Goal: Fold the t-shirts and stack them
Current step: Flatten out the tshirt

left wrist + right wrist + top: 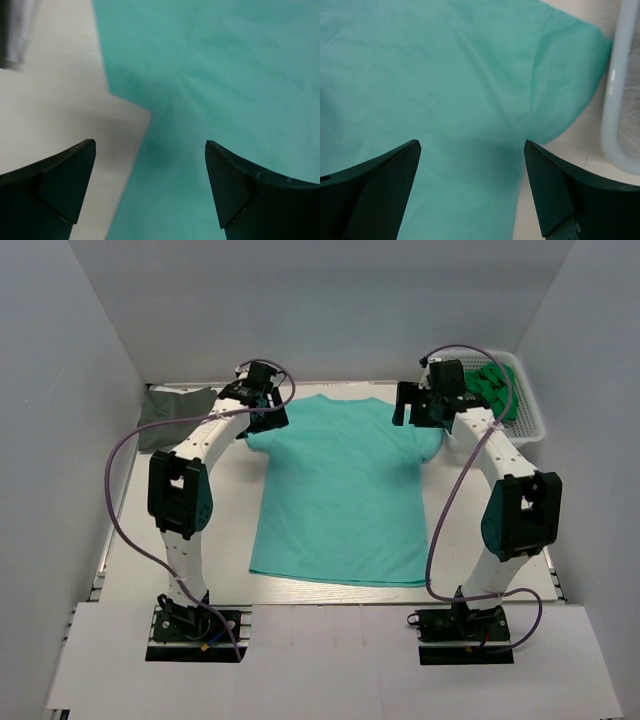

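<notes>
— Two grippers: where are they?
— Both hover near the far edge, jaws apart: my left gripper by the left sleeve, my right gripper by the right sleeve. The shirt lies flat mid-table.
— Which step?
— First fold, I judge. Next: drop, pinch both sleeves, fold inward.

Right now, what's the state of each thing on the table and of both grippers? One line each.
teal t-shirt: spread flat, unfolded, sleeves out
grey cloth: folded, at the far left corner
basket: upright, holding green cloth
green cloth: bunched up in the basket
left gripper: open, empty, over the shirt's edge below one sleeve
right gripper: open, empty, over the shirt by the other sleeve
</notes>
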`<state>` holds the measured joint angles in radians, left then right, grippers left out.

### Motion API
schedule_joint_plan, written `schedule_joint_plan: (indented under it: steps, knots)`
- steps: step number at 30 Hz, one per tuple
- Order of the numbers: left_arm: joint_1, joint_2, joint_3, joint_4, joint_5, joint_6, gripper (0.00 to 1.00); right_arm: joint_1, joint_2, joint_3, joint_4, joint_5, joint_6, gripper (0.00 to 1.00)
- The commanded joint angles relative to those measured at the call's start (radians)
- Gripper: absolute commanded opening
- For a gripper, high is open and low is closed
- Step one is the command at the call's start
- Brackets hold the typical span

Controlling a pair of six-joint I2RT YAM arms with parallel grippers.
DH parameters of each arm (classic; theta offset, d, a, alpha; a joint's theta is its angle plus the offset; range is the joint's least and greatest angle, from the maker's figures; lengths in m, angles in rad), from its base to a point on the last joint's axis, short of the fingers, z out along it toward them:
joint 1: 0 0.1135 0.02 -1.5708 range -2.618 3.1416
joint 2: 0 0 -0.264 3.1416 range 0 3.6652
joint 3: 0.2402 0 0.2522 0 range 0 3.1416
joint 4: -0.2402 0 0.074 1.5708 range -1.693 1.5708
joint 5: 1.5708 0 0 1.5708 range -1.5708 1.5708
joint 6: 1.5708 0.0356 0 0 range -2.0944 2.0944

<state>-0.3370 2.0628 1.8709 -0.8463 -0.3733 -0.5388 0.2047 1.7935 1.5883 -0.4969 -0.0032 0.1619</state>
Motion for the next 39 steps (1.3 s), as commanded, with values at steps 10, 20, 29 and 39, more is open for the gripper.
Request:
schedule_joint_plan:
  steps: [10,20,29,39]
  knots:
    - [-0.189,-0.381,-0.677,0.276,0.525,-0.193,1.00,0.085,0.056,-0.208,0.044,-0.069,0.057,0.90]
    - [-0.209,-0.385,-0.851,0.126,0.273,-0.314,1.00,0.136,0.046,-0.409,0.048,-0.034,0.117,0.90]
    - [-0.028,-0.117,-0.574,0.006,-0.081,-0.265,1.00,0.378,-0.201,-0.692,-0.133,-0.130,0.223,0.90]
    - [-0.034,0.108,0.022,-0.013,0.060,0.063,1.00,0.627,-0.362,-0.653,-0.232,-0.361,0.125,0.90]
